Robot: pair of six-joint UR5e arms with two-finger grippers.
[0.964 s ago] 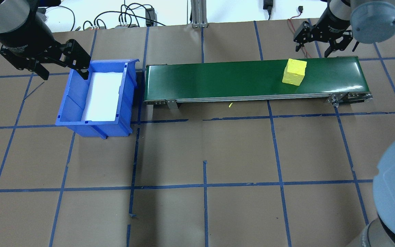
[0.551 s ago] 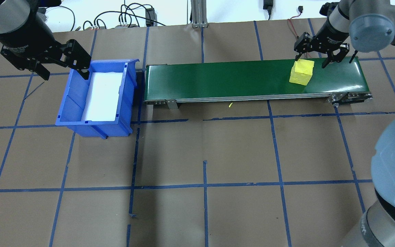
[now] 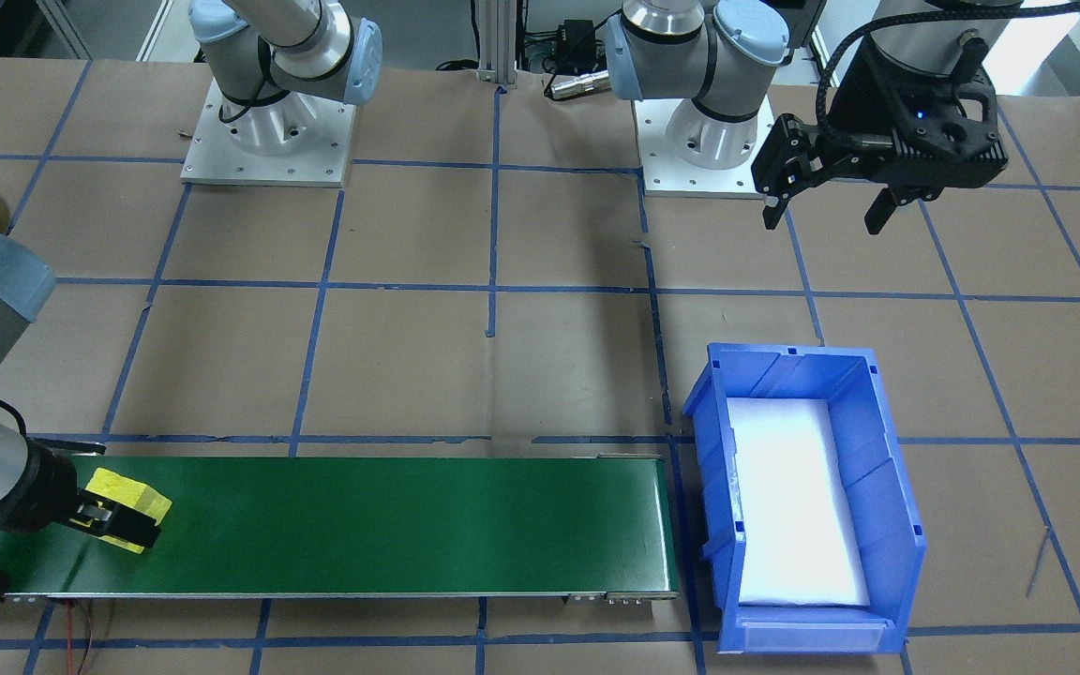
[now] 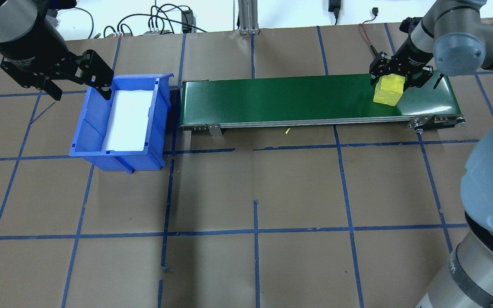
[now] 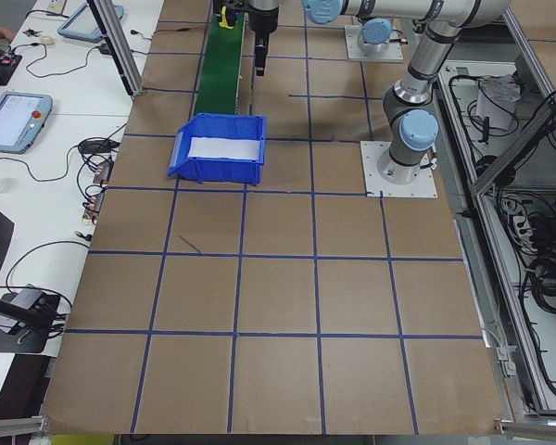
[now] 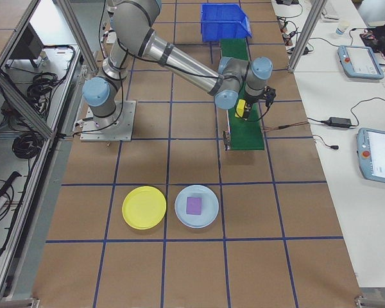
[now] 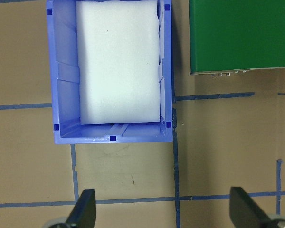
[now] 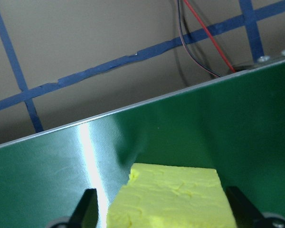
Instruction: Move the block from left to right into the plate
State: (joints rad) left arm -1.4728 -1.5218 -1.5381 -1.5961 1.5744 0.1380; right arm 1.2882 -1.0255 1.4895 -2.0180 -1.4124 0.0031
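Yellow block (image 4: 387, 90) sits on the green conveyor belt (image 4: 280, 100) at its 3 o'clock end, between the wide-spread fingers of the right tool (image 4: 400, 77), not yet clamped. Farther off, the plate (image 6: 144, 207) lies on the table (image 6: 179, 269). Left tool (image 4: 81, 79) hangs wide open beside the blue bin (image 4: 122, 119).
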